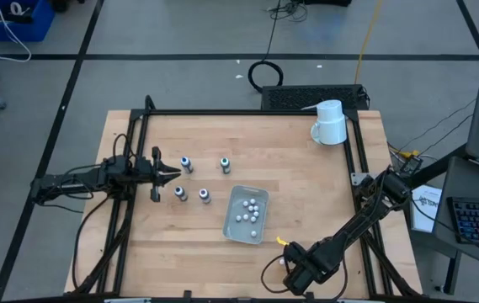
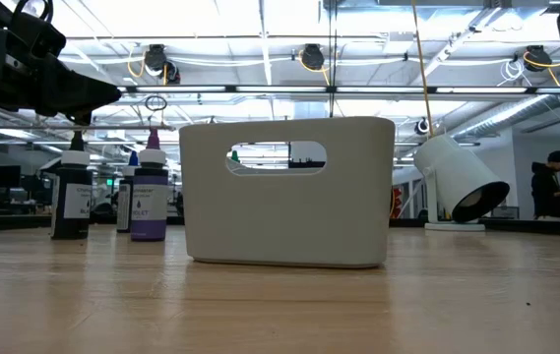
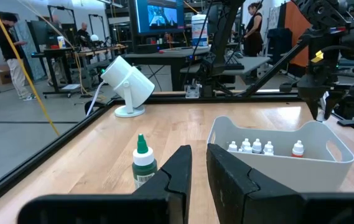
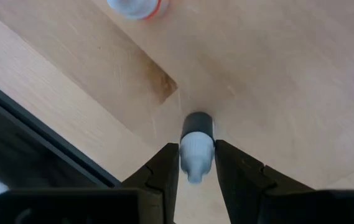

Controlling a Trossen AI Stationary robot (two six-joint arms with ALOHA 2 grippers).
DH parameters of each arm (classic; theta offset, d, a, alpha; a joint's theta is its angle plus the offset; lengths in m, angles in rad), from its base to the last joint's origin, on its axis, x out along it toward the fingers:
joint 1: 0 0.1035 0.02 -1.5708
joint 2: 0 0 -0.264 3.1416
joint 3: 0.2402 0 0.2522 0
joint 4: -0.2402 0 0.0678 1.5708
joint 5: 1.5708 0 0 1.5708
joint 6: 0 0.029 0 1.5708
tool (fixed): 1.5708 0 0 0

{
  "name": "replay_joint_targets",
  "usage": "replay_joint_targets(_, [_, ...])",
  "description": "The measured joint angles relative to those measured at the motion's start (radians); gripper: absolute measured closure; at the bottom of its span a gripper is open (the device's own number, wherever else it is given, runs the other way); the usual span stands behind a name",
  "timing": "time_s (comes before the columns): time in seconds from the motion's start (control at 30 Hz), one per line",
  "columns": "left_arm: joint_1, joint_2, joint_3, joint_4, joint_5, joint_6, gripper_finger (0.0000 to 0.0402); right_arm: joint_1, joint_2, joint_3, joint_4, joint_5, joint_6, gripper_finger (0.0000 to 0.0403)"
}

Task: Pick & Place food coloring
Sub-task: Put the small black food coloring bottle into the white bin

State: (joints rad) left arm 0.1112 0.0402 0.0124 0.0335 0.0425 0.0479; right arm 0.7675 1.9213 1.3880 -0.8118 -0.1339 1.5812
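Down at the tabletop's near edge, the right tool has a small dark bottle with a white cap between its part-open fingers. Over on the left, the left tool hangs with fingers nearly pressed together beside four standing bottles, while the white bin at centre holds more little bottles.

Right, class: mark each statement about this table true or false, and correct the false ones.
1. Four bottles stand outside the bin. True.
2. The bin is empty. False: it holds several small bottles.
3. The right hand has a white-capped bottle between its fingers. True.
4. The mug is in the bin. False: it is by the table's far right corner, apart from the bin.
5. The left hand is over the bin. False: it is beside the four bottles.
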Motion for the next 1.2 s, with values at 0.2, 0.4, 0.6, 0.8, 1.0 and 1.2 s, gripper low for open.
replay_joint_targets(0.2, [0.0, 0.0, 0.0, 0.0, 0.0, 0.0, 0.0344, 0.0, 0.0, 0.0, 0.001, -0.002, -0.003, 0.031])
replay_joint_targets(0.4, [0.0, 0.0, 0.0, 0.0, 0.0, 0.0, 0.0344, 0.0, 0.0, 0.0, 0.001, -0.002, -0.003, 0.031])
replay_joint_targets(0.6, [0.0, 0.0, 0.0, 0.0, 0.0, 0.0, 0.0344, 0.0, 0.0, 0.0, 0.0, 0.003, -0.003, 0.0317])
replay_joint_targets(0.8, [0.0, 0.0, 0.0, 0.0, 0.0, 0.0, 0.0344, 0.0, -0.001, 0.0, 0.0, 0.02, -0.014, 0.0345])
replay_joint_targets(1.0, [0.0, 0.0, 0.0, 0.0, 0.0, 0.0, 0.0344, -0.001, -0.002, 0.001, -0.007, 0.085, -0.076, 0.0355])
replay_joint_targets(1.2, [0.0, 0.0, 0.0, 0.0, 0.0, 0.0, 0.0344, -0.004, -0.075, 0.012, -0.125, 0.136, -0.085, 0.0357])
